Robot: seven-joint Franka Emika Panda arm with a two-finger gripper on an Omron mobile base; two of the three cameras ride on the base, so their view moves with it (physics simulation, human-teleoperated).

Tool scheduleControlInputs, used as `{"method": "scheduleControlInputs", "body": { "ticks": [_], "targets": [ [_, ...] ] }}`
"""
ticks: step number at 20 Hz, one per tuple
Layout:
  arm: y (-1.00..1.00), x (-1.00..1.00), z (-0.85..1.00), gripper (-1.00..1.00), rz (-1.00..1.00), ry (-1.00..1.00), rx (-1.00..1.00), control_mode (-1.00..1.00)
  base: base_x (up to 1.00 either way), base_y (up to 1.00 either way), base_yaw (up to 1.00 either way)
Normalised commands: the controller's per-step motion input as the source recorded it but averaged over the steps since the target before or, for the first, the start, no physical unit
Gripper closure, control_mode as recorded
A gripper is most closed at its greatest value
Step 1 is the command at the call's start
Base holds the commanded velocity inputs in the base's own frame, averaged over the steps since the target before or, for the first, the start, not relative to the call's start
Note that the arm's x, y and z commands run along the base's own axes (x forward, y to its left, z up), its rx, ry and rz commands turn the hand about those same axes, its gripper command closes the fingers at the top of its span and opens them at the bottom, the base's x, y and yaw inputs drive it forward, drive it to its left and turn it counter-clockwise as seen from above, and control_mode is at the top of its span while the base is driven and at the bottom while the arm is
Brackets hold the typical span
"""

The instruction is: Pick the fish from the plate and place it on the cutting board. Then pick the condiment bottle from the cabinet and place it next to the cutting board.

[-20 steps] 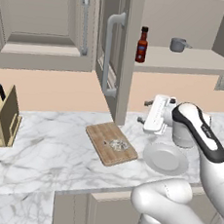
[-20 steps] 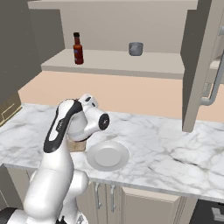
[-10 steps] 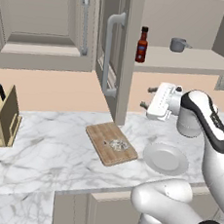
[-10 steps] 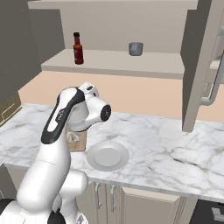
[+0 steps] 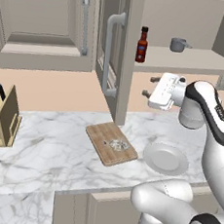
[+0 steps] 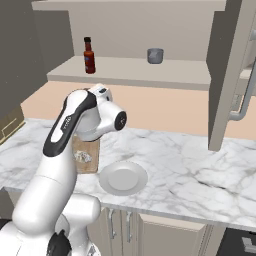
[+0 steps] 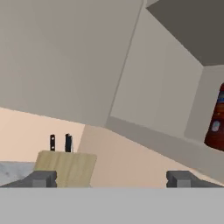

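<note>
The small silvery fish (image 5: 116, 145) lies on the wooden cutting board (image 5: 103, 138), also seen as fish (image 6: 83, 156) on the board (image 6: 89, 147). Right of the board, the white plate (image 5: 166, 159) (image 6: 123, 177) holds nothing. The dark-red condiment bottle (image 5: 141, 44) (image 6: 89, 55) stands upright on the open cabinet's shelf (image 5: 193, 60). My gripper (image 5: 151, 87) hangs open and empty above the counter, just below shelf height, lower right of the bottle and pointing left. In the hand view the gripper (image 7: 112, 179) is spread wide, with the bottle (image 7: 217, 122) at the right edge.
The cabinet door (image 5: 117, 56) stands open edge-on, left of the gripper, its bar handle (image 5: 107, 55) facing left. A small grey pot (image 5: 179, 44) (image 6: 155, 55) sits on the shelf right of the bottle. A knife block (image 5: 4, 120) (image 7: 65, 166) stands at the counter's far left.
The arm has lifted the open gripper from just above the plate up toward the shelf. Fish, board, plate and bottle have not moved.
</note>
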Motion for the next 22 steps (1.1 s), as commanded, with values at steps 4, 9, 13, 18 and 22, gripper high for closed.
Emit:
{"method": "scheduleControlInputs", "body": {
  "ticks": [4,9,13,18,22],
  "targets": [
    [0.0,0.0,0.42,-1.0,0.0,0.0,0.04,-1.0,0.0,0.0,0.0],
    [0.0,0.0,0.42,-1.0,0.0,0.0,0.06,-1.0,0.0,0.0,0.0],
    [0.0,0.0,0.43,-1.0,0.0,0.0,0.08,-1.0,0.0,0.0,0.0],
    [0.0,0.02,0.44,-1.0,0.0,0.0,0.07,-1.0,0.0,0.0,0.0],
    [0.0,0.04,0.47,-1.0,0.0,0.0,0.05,-1.0,0.0,0.0,0.0]
  ]
}}
